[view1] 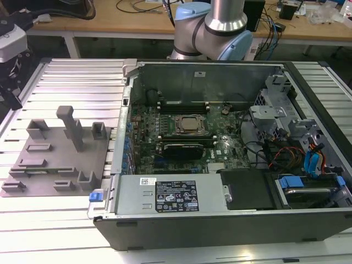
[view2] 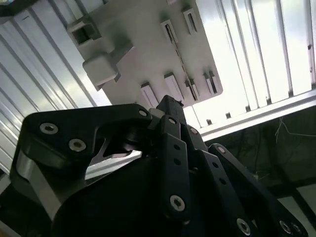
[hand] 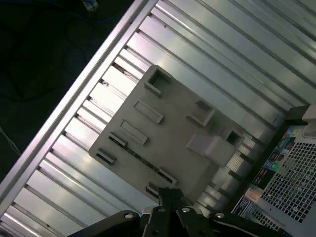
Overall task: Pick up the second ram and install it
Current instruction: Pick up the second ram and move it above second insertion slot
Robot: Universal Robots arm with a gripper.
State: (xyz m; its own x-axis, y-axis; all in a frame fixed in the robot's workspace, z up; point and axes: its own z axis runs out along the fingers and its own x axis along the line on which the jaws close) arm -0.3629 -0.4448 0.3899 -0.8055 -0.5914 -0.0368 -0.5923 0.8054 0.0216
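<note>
Arm point(view1: 226, 19) cropped at top, second ram point(hand: 142, 159) a thin edge-on sliver

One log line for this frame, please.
gripper shut, empty | above fixture plate | ram on plate, not picked | case open

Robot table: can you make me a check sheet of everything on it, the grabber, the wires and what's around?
Surface: ribbed metal table.
Job's things: a slim green strip, probably the second ram, stands on edge in the grey fixture plate; the open computer case shows its motherboard.
Clutter: nothing seen.
Grippers: the gripper hangs above the fixture plate; jaws look shut, nothing held.
Cables: red and black wires inside the case, at the exterior view's right.
Surroundings: wooden bench behind, with cables on it.
</note>
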